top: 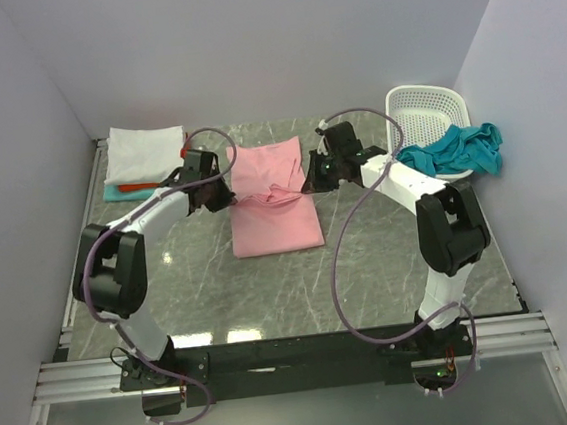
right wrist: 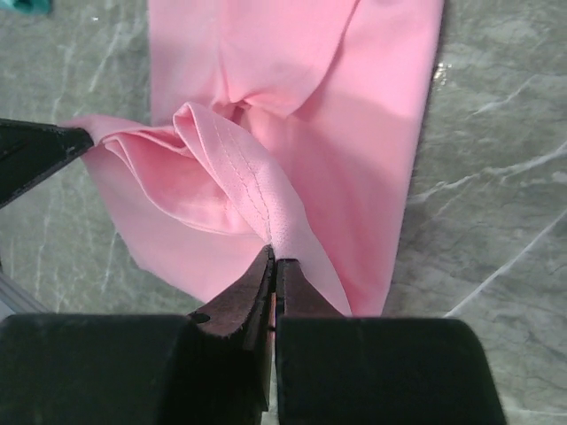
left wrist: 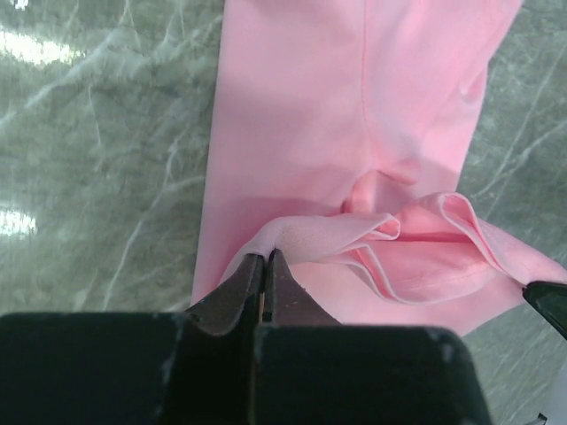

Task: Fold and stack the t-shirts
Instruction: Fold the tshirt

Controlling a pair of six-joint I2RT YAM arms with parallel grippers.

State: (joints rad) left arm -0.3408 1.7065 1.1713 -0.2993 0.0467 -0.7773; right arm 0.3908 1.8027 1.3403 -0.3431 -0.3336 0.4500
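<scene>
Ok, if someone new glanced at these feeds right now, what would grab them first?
The pink t-shirt at centre, bunched up between both arms: the left gripper and right gripper are each shut on a fold of it. Next, the teal t-shirt spilling from the white basket at far right, and the folded white t-shirt at far left.

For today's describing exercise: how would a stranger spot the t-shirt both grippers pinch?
On the marble table, look at its middle: the pink t-shirt lies there as a long strip, pinched by the left gripper and right gripper. It alone is pink; the white t-shirt sits far left, the teal t-shirt drapes the basket.
</scene>
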